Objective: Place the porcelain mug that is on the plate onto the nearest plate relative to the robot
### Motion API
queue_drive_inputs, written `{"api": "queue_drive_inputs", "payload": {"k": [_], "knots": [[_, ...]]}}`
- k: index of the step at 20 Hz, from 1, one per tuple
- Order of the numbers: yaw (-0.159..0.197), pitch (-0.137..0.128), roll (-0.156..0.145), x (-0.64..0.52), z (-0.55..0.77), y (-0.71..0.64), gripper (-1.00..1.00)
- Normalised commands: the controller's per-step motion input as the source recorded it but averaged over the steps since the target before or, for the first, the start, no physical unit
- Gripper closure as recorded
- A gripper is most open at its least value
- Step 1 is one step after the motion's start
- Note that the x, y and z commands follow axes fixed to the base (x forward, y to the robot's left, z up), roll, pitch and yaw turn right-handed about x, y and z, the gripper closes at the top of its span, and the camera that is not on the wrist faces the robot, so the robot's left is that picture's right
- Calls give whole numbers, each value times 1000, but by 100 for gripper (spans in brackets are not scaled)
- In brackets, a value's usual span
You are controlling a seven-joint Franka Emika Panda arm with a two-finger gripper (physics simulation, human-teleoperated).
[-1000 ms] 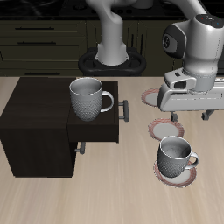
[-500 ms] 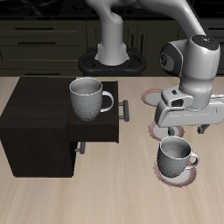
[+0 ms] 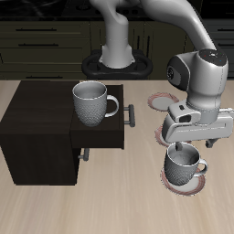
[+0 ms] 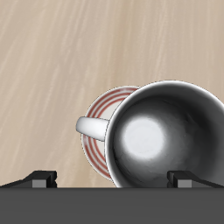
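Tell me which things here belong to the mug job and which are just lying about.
In the job:
porcelain mug
front plate under it
back plate, nearest the robot's base
gripper, fingers open above the mug

Lying about:
second mug on the dark cabinet
middle plate, partly hidden by the gripper

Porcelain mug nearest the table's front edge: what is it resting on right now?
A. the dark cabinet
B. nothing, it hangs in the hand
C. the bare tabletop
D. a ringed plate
D. The porcelain mug stands on a plate whose pinkish-brown rim shows around its base in both views, with the hand just above it and not closed on it.
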Motion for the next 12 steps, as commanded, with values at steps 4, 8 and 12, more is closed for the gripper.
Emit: {"api": "queue_drive_inputs", "payload": {"k": [4, 8, 12], "knots": [[16, 22, 24, 3, -209, 104, -100], [15, 51, 2, 44, -354, 9, -100], [6, 55, 5, 3, -341, -47, 100]]}}
